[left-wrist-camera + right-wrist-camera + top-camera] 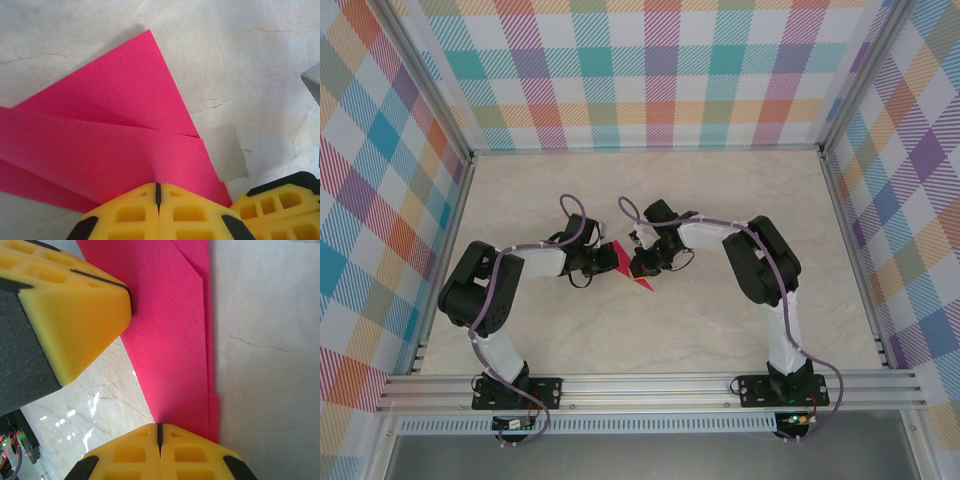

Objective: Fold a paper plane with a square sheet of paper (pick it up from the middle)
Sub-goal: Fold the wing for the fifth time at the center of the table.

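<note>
Plaid walls (660, 70) ring table (620, 190), pink paper (125, 150).

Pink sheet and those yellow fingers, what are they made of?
The pink sheet looks like thin matte paper: it holds sharp creases and shows no shine. The yellow fingers look like soft foam or rubbery plastic, dull, moulded with square pockets; hard to say which.

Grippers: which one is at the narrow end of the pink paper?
The right gripper: the folded pink paper narrows toward its shut fingertips, while the left gripper sits at the paper's wider part.
</note>
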Robot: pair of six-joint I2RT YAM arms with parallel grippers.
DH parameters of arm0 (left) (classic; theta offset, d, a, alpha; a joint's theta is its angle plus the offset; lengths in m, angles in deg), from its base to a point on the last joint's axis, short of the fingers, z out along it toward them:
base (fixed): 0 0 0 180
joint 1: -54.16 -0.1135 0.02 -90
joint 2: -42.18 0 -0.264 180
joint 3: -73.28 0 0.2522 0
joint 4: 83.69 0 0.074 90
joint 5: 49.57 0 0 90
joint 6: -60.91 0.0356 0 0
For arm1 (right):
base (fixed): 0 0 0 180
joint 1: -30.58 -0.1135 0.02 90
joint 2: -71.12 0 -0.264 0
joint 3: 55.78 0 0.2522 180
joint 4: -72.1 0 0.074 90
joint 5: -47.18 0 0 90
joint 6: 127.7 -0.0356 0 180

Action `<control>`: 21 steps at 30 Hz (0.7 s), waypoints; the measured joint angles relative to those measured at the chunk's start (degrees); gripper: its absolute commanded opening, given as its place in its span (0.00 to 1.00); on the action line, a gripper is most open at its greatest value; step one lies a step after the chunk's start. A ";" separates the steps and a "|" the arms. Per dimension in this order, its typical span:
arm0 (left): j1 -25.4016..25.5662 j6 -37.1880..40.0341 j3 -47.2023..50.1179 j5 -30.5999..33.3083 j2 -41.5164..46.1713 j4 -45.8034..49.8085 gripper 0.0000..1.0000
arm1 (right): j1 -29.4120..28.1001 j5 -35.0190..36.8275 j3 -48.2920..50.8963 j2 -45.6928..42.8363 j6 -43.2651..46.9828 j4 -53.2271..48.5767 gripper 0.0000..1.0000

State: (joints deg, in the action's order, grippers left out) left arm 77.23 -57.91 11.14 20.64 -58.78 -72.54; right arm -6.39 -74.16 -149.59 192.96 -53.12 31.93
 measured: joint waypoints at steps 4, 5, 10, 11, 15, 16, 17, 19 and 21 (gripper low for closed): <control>0.00 -0.98 0.44 0.50 0.00 -0.92 0.03 | -0.02 0.24 0.00 0.00 0.00 0.04 0.07; 0.00 -1.27 0.52 0.57 0.00 -1.07 0.03 | -0.02 0.24 0.00 0.00 0.00 0.04 0.07; -0.07 -1.64 0.57 0.66 0.00 -1.20 0.03 | -0.02 0.44 0.00 0.00 0.02 0.02 0.07; -0.13 -1.64 0.57 0.66 0.00 -1.20 0.03 | -0.07 0.52 0.00 0.00 0.02 0.02 0.07; -1.18 -1.84 0.57 0.66 0.00 -1.20 0.03 | -0.07 0.87 0.15 0.00 0.02 0.52 0.07; -1.68 -1.84 0.57 0.68 0.00 -1.20 0.03 | -0.07 0.87 0.26 0.00 0.04 0.70 0.06; -2.32 -1.86 0.57 0.72 0.00 -1.20 0.03 | -0.04 0.83 0.46 -0.04 0.02 0.92 0.07; -3.61 -1.88 0.57 1.01 0.04 -1.20 0.03 | -0.04 0.74 0.83 -0.15 0.02 1.31 0.07; -4.90 -1.88 0.55 1.46 0.13 -1.16 0.03 | -0.04 0.66 1.20 -0.28 0.02 1.73 0.07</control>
State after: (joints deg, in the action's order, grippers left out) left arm 72.33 -59.79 11.69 22.10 -58.65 -73.70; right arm -6.43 -73.50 -148.39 192.68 -53.10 33.66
